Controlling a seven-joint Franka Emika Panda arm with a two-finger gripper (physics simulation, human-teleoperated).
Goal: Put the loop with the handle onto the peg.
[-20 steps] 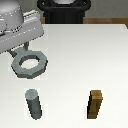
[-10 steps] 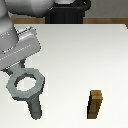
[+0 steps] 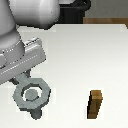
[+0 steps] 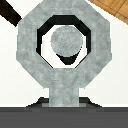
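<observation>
The loop with the handle (image 3: 19,96) is a flat grey ring held level at the exterior view's lower left. The peg's (image 3: 31,94) round top shows inside the ring's hole, and its lower shaft sticks out below the ring. My gripper (image 3: 21,80) is shut on the ring's tab, whose end it hides in this view. In the wrist view the ring (image 4: 30,45) fills the picture, the peg's top (image 4: 66,42) sits in the hole slightly off centre, and the tab (image 4: 64,87) runs to my gripper (image 4: 64,107).
A brown wooden block (image 3: 96,104) stands upright on the white table (image 3: 85,55), to the exterior view's right of the peg. My arm fills the upper left of the exterior view. A dark object sits past the table's far edge.
My gripper has carried the ring from beside the peg to directly over it. The peg's top now shows through the ring's hole. The block has not moved.
</observation>
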